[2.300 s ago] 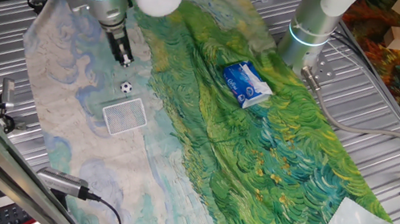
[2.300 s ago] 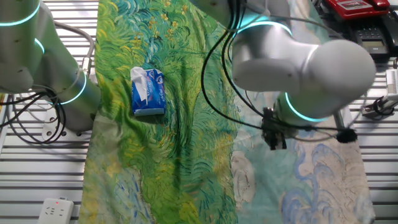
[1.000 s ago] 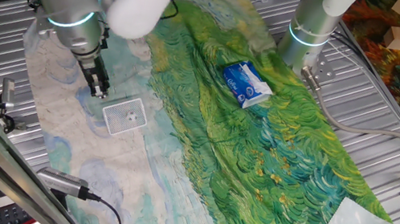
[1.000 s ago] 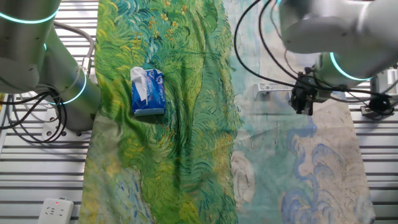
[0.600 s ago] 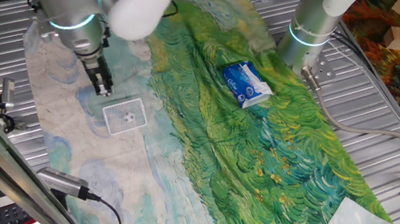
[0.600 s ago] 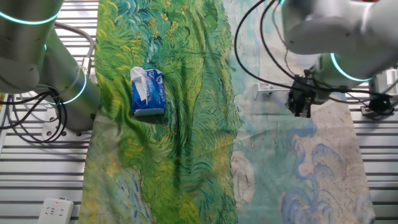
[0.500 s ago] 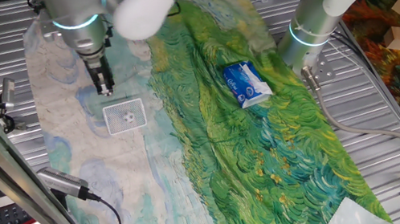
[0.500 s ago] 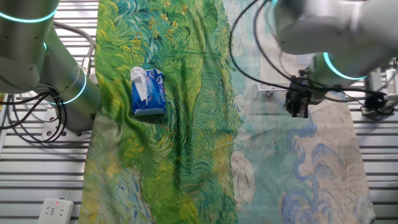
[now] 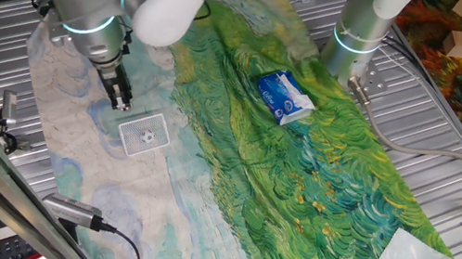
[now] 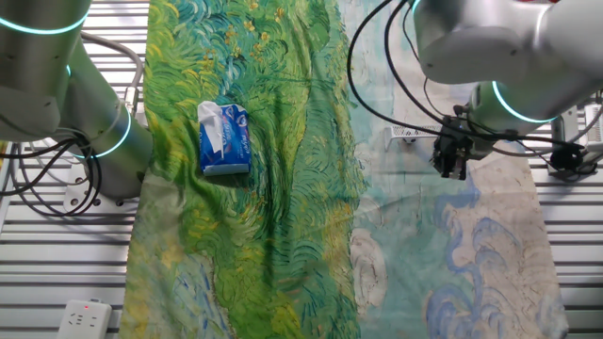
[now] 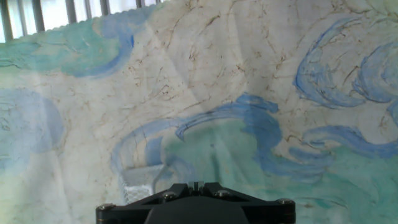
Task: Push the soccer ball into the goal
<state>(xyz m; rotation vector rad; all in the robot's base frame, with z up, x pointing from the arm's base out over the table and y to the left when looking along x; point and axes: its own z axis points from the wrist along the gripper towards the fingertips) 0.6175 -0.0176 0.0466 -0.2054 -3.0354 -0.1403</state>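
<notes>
Soccer ball (image 9: 148,136) is sitting inside the goal (image 9: 144,134), showing as a small white ball with dark patches behind the fine grey mesh, just below and to the right of the fingers in one fixed view. Gripper (image 9: 120,104) is pointing down at the painted cloth (image 9: 316,181), hanging just beside the goal's upper left corner, with its dark fingers (image 9: 117,94) looking pressed close together and nothing between them. From the other fixed view the gripper (image 10: 450,171) is hiding only the right end of the goal, and most of the mesh (image 10: 411,133) is showing to the left of the fingers. In the hand view a corner of the mesh (image 11: 142,188) is showing just ahead of the hand's dark housing. Blue and white packet (image 9: 282,97) is lying on the green part of the cloth, well apart from the fingers.
</notes>
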